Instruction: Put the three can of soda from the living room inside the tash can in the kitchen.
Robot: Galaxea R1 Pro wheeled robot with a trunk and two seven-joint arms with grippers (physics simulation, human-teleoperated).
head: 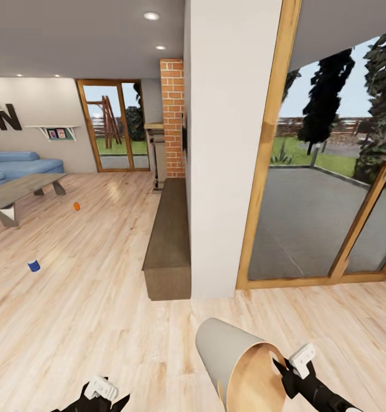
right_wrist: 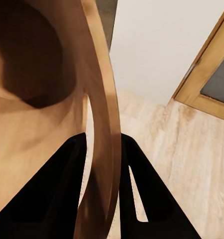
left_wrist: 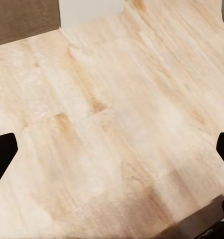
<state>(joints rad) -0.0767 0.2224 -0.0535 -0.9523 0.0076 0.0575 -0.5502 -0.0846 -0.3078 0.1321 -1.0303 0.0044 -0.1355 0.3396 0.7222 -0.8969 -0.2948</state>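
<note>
An orange soda can [head: 76, 206] stands on the wood-plank floor past the table. A dark blue soda can [head: 34, 265] stands nearer, at the left. A third can is out of view. The trash can [head: 233, 355], pale grey outside and coppery brown inside, hangs tilted with its mouth toward me. My right gripper [head: 279, 366] is shut on its rim. In the right wrist view the rim [right_wrist: 104, 109] runs between the two black fingers [right_wrist: 57, 184]. My left gripper [head: 104, 396] is low at the left, open over bare floor, its fingertips [left_wrist: 2, 149] far apart.
A low dark wood bench [head: 168, 240] runs along a white wall end [head: 233, 143] straight ahead. Behind it rises a brick fireplace [head: 172, 114]. A glass door [head: 330, 189] stands at the right. The grey-topped table [head: 21, 191] and blue sofa [head: 21, 166] are far left.
</note>
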